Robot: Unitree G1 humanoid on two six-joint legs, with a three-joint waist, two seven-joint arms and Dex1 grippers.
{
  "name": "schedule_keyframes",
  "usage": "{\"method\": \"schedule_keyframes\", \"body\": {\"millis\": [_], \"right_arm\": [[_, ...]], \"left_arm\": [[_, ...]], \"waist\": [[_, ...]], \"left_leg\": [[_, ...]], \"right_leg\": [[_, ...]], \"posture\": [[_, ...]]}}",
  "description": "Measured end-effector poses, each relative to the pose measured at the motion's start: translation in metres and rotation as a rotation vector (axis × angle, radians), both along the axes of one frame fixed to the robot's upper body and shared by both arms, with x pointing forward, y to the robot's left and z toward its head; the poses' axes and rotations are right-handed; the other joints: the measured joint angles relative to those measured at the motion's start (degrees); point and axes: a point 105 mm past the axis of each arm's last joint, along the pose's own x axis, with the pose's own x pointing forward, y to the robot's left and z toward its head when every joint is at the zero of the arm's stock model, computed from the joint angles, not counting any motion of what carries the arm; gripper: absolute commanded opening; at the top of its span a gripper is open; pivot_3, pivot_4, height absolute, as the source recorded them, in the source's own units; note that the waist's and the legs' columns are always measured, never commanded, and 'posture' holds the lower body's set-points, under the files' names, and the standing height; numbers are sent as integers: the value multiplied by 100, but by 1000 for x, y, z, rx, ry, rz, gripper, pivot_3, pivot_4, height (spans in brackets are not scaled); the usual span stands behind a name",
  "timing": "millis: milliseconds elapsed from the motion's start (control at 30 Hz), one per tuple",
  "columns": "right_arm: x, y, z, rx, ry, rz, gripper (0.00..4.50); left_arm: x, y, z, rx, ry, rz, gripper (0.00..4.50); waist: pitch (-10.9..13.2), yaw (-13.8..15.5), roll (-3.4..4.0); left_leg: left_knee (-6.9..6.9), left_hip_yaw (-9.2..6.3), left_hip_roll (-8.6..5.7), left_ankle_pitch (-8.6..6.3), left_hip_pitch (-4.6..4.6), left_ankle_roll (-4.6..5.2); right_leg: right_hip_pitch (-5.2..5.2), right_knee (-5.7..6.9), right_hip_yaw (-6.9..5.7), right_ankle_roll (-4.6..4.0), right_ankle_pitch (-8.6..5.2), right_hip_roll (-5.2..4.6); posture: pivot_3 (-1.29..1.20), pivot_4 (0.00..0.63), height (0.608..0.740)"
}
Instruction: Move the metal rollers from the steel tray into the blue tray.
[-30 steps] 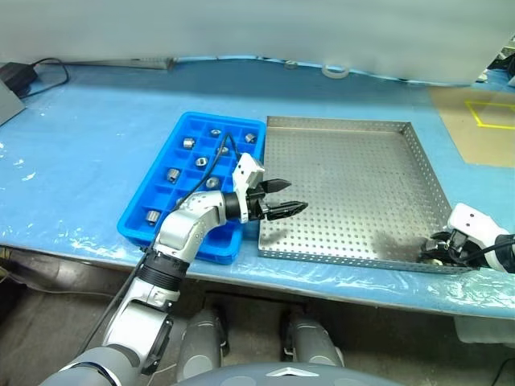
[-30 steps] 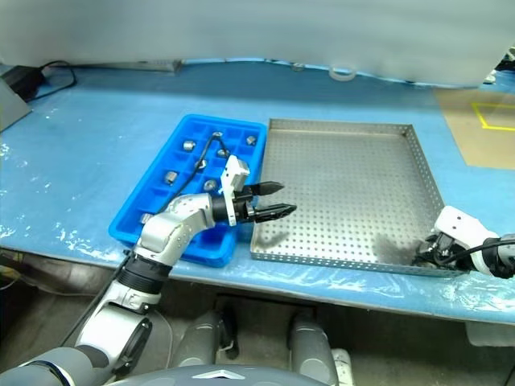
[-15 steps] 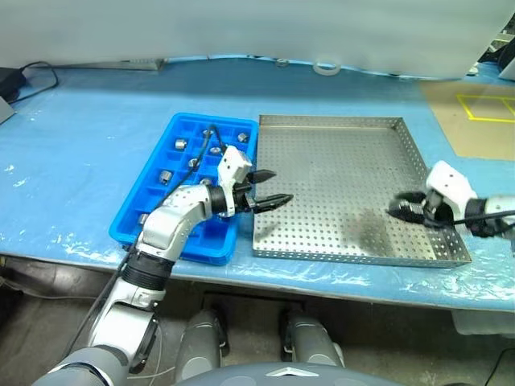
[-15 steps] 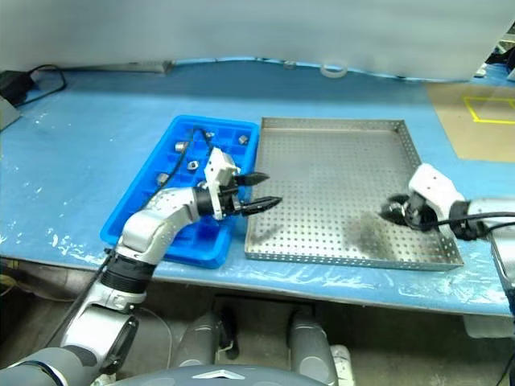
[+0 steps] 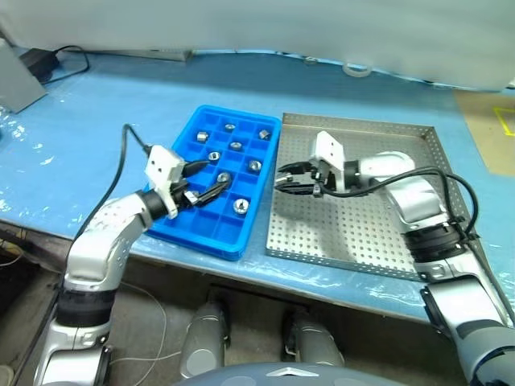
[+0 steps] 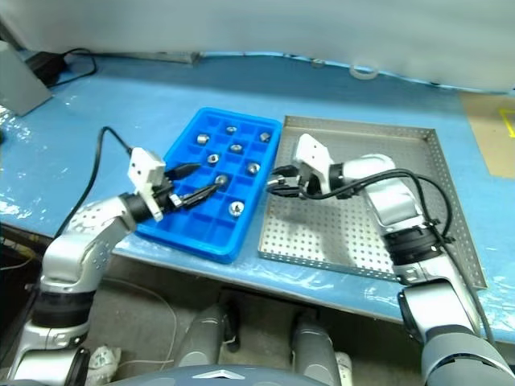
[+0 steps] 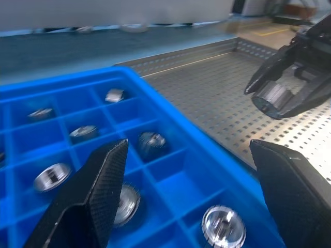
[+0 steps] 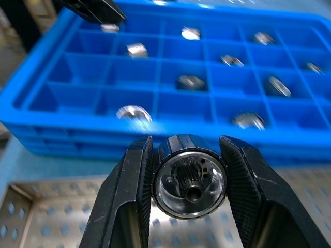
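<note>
**Roller in transit: grip and handling notes**

Your right gripper [image 8: 189,175] has its jaws closed on one of the small shiny metal rollers [image 8: 189,176], a silver cylinder with a toothed central bore. The two black fingers [image 8: 129,201] press on opposite sides of its round wall, and the bored end face looks back at the wrist camera. The held roller hangs above the large square steel tray with the perforated floor [image 5: 378,233], near the tray edge that runs beside the bright blue compartmented plastic tray [image 5: 205,233]. The rest of the rollers [image 5: 236,145] already lie in cells of the blue tray. No loose roller can be made out on the steel tray floor.

Your left gripper [image 5: 201,183] hovers over the near part of the blue tray, jaws spread wide and holding nothing.

Judged from its look, the roller is rigid, dense for its size and smooth-skinned, so it will not deform but may slip or twist if the squeeze is off-centre. Take hold across the curved wall at mid-height, as it is held here, not on the rims. A hard round part tends to bounce or roll when released high, so a low release inside one empty cell [image 5: 211,217] seems prudent. The blue tray's thin dividing walls leave little room beside the fingers.
</note>
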Motion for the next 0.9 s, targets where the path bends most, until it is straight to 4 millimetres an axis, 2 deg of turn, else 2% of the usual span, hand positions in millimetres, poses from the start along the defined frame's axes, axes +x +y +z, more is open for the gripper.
{"method": "schedule_keyframes", "body": {"millis": [100,167,267,467,533,633,700,800,900], "right_arm": [[-10,20,0,18,38,119,1616],[-11,27,-4,16,63,148,1616],[-3,46,-4,32,64,177,1616],[23,90,1,75,-45,154,1616],[28,94,-5,60,-58,145,1616],[25,99,-10,43,-68,178,1616],[20,98,-16,19,-88,210,1616],[7,93,-34,-2,-25,261,1616],[-4,92,-33,7,47,304,1616]], "left_arm": [[-11,15,-5,-3,18,87,4012],[-17,20,-6,-7,20,120,4012],[-25,30,-9,-8,27,183,4012],[-37,50,-13,-10,46,297,4012],[-40,56,-13,-7,46,323,4012],[-42,65,-13,14,48,349,4012],[-43,73,-12,31,47,368,4012],[-42,81,-10,41,50,380,4012],[-38,84,-7,42,45,371,4012]], "waist": [[0,166,-3],[1,276,-4],[3,348,-7],[3,408,-12],[4,492,-13],[5,545,-14],[2,563,-17],[3,615,-18],[4,630,-18]], "left_leg": [[0,-2,-3,-1,1,-1],[0,-5,-3,0,1,-2],[-2,-11,-2,6,5,-13],[-35,-21,-2,21,10,-39],[-42,-20,-2,22,6,-40],[-42,-21,-3,21,-9,-39],[-41,-21,-3,21,-7,-38],[-41,-22,-1,23,-3,-42],[-42,-29,1,32,2,-55]], "right_leg": [[5,-2,0,0,0,-1],[7,-1,0,0,0,-1],[5,7,0,0,0,0],[-4,7,-2,0,-1,6],[-7,-1,-3,0,-1,8],[-16,-5,-4,-1,-2,9],[-14,-6,-4,0,-2,11],[-14,-1,-4,0,-2,13],[-14,10,-3,1,-2,17]], "posture": [[353,150,740],[385,150,740],[423,150,740],[463,150,740],[465,150,740],[457,150,740],[446,150,740],[423,150,740],[406,150,740]]}}
